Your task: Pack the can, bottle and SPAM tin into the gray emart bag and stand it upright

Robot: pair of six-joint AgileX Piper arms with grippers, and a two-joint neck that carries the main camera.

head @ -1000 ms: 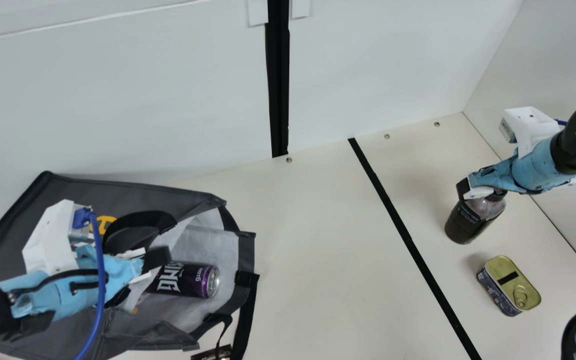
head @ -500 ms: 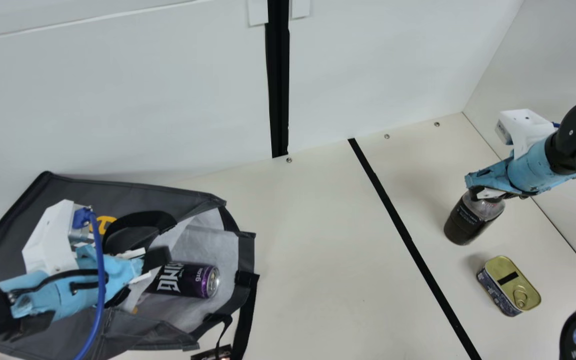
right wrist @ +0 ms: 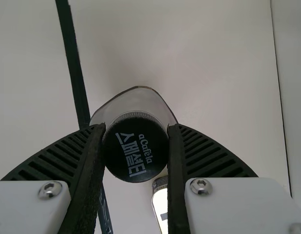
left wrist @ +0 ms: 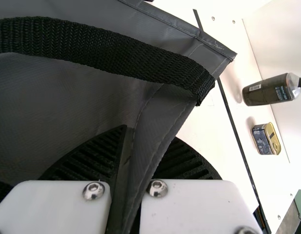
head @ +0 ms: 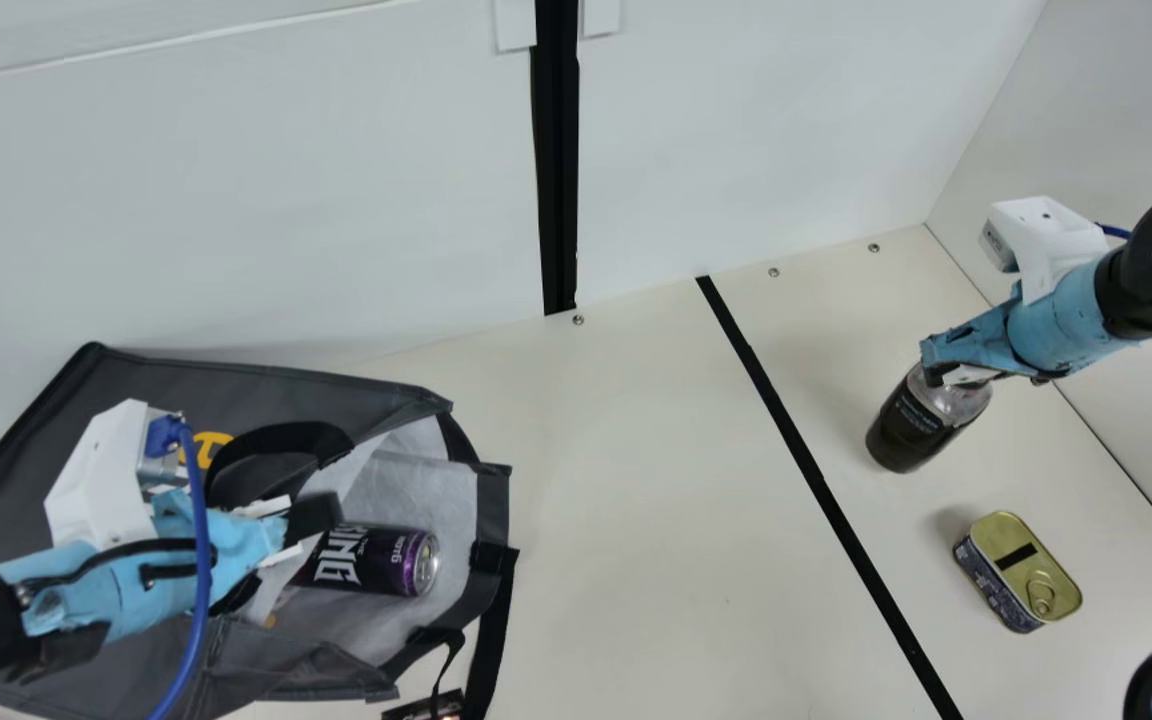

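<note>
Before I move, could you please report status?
Left gripper clamped on the bag. Right gripper closed on bottle cap. Can in bag, tin on table. Handle beside left gripper.

The left gripper [head: 291,545] is over the gray bag [head: 266,385], its two fingers pinching the bag's cloth. The right gripper [head: 939,376], well apart from the bag, tips down, its fingers squeezing the bottle [head: 911,432] top.

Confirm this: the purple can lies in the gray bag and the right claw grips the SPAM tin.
No: the right claw grips the bottle at its cap, as the right wrist view shows; the purple can lies in the gray bag.
</note>
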